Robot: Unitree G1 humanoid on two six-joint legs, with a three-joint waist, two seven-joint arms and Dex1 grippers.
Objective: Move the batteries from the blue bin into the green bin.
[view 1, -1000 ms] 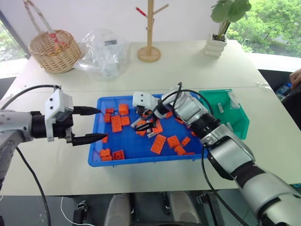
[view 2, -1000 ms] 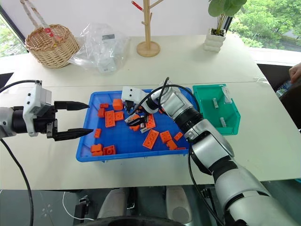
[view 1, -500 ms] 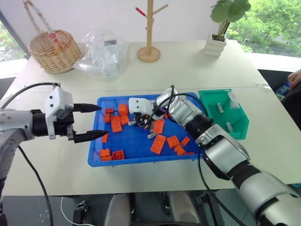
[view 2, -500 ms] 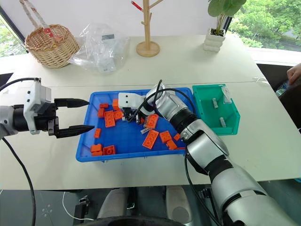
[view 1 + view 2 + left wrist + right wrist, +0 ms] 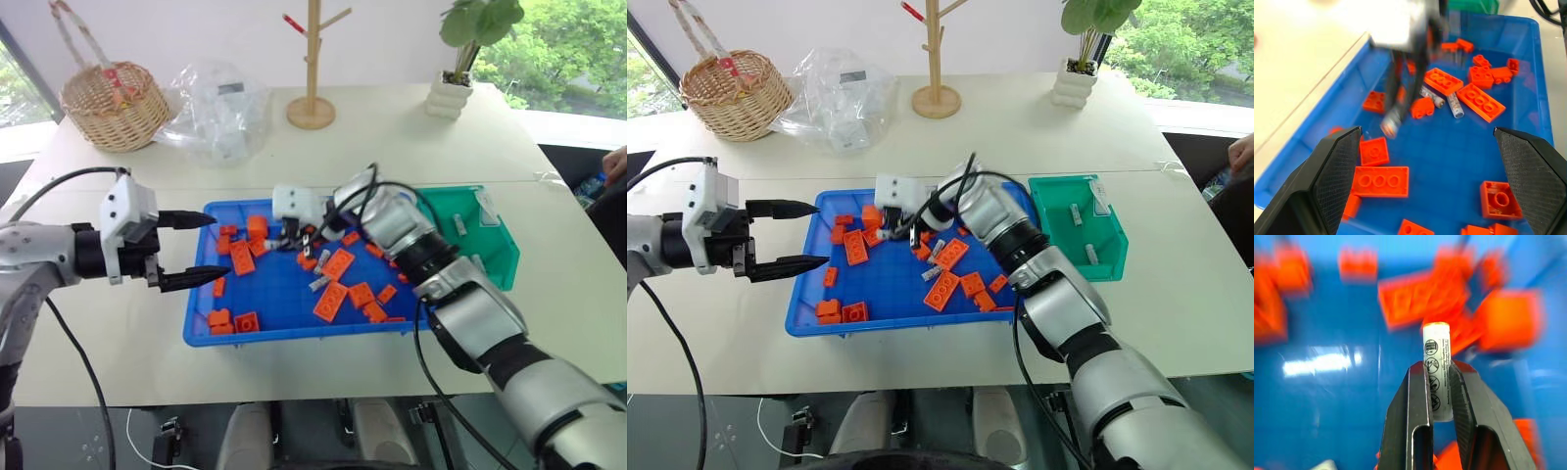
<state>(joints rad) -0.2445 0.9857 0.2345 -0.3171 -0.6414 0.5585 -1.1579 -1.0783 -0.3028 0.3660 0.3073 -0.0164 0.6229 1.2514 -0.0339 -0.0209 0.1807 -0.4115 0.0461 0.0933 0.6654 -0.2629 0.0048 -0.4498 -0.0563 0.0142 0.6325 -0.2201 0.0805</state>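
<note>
A small silver-grey cylindrical battery [image 5: 1437, 367], printed with tiny unreadable symbols, is pinched in the right end effector [image 5: 1439, 396] above the large shallow blue plastic bin [image 5: 250, 338] of orange toy bricks [image 5: 329, 301]. The left end effector [image 5: 203, 251] is spread open at the bin's left edge.

Silver-grey jointed arms with black bands, black cables looping along both, white boxy wrist housings, left gripper [image 5: 196, 250] with two long tapered black fingers [image 5: 1334, 178] of textured faces, right gripper [image 5: 1441, 382] with slim black fingers
</note>
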